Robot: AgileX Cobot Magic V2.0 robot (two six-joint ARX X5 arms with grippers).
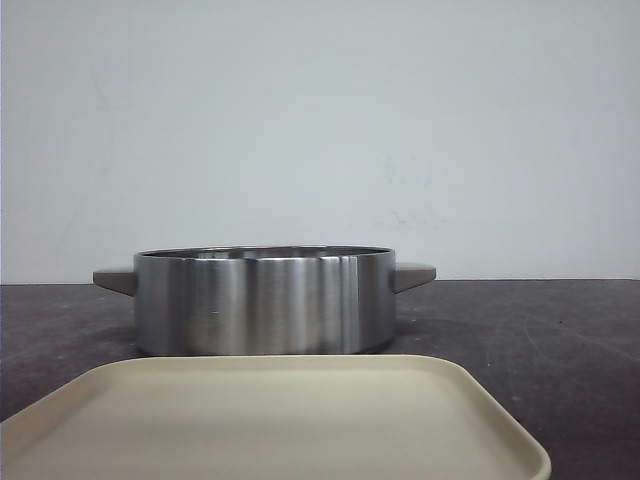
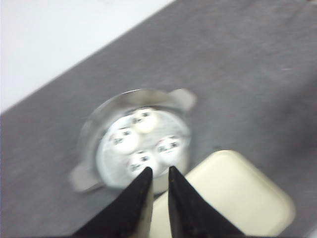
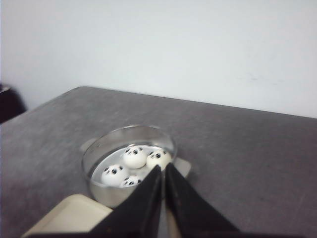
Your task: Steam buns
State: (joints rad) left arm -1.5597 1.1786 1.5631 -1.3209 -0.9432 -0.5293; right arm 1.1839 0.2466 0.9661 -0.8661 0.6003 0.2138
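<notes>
Steamer pot [image 1: 262,302]: brushed steel, two side handles, centre of the front view, standing on the dark grey worktop [image 1: 540,330] just behind the tray.

Tray [image 1: 270,420]: cream, rounded corners, nothing on it, lower foreground of the front view.

Buns [image 2: 143,140]: four white panda-faced domes, clustered close together inside the pot; hidden by the pot wall in the front view, plain in both wrist views.

Left claw [image 2: 159,171]: raised above the pot's near rim, fingers nearly closed with a narrow gap, grasping nothing.

Right claw [image 3: 163,168]: raised well back from the pot, fingertips almost meeting, grasping nothing.

Step in hand, as judged: loading looks complete, all four buns in the pot and the tray bare.

Next move, as judged: covering the pot or starting the steaming; no lid is visible in any view.
</notes>
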